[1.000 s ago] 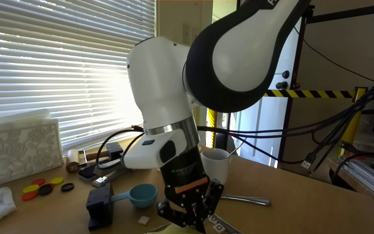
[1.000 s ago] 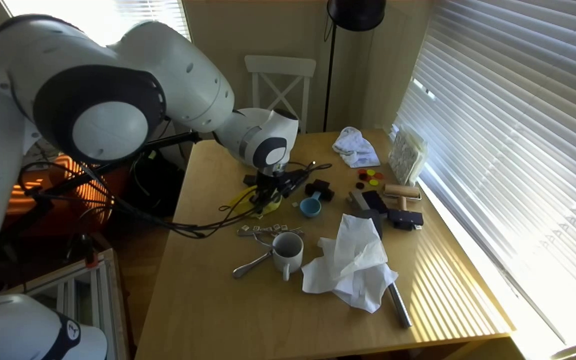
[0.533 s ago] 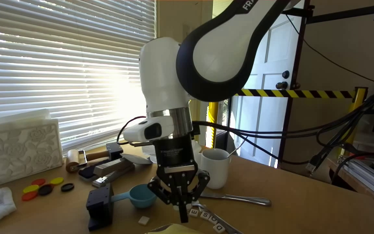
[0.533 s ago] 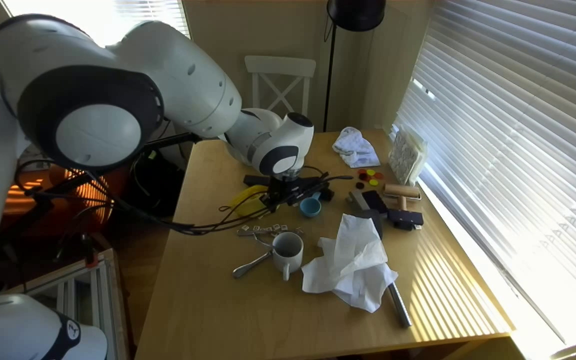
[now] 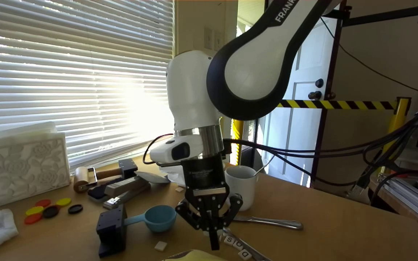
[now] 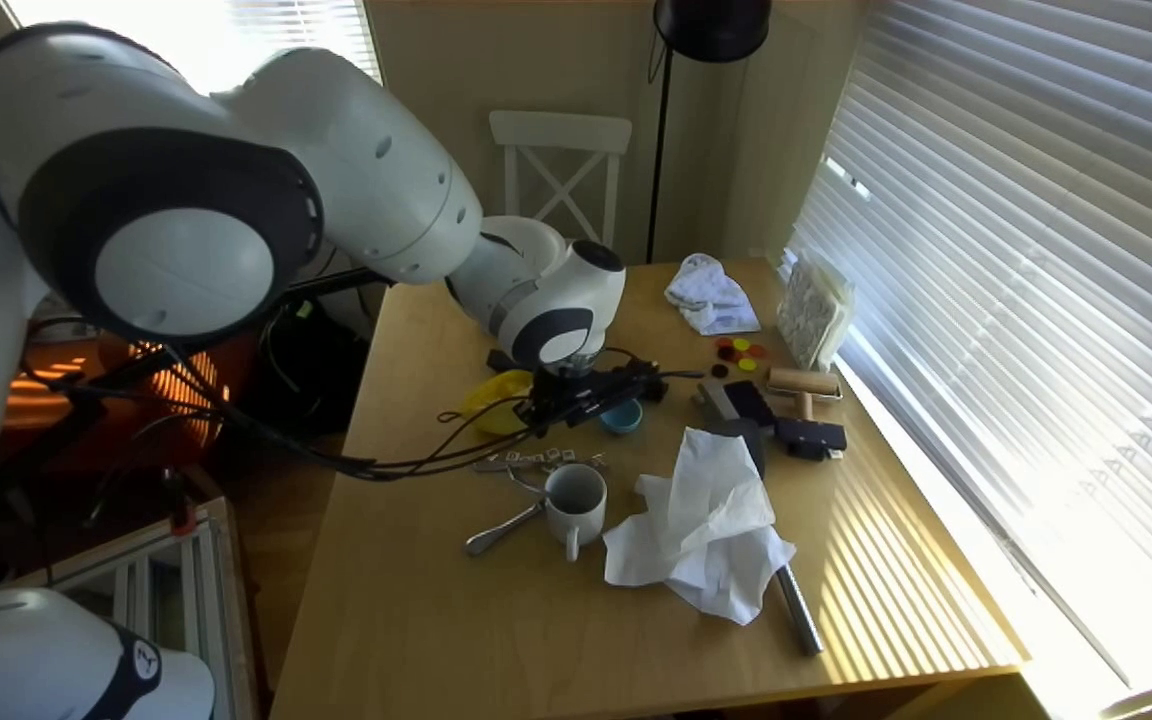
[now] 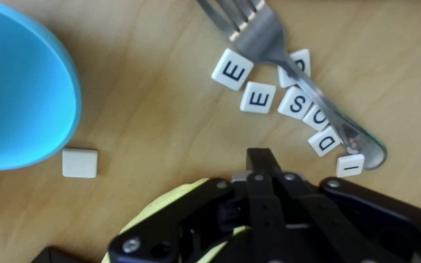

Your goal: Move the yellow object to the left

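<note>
The yellow object [image 6: 494,403] lies on the table in an exterior view, partly hidden behind the gripper and cables. Only its top edge [image 5: 194,255] shows at the bottom of an exterior view. In the wrist view its pale yellow rim [image 7: 168,197] shows at lower middle, mostly covered by the gripper. My gripper [image 5: 214,247] points down with its fingers together and nothing held. In the wrist view the gripper [image 7: 261,153] has its tips over bare table just beyond the object's rim. The tips are low, close to the table top.
A blue cup [image 5: 160,218] and black block [image 5: 111,231] stand beside the gripper. Letter tiles [image 7: 258,97] and a fork [image 7: 316,95] lie past the fingertips. A white mug [image 6: 576,505] and crumpled paper [image 6: 701,530] lie farther off. Loose cables [image 6: 356,465] hang from the arm.
My gripper was tilted and low at the yellow object. It has come off it, straightened up and shifted toward the blue cup. The yellow object shows no clear movement.
</note>
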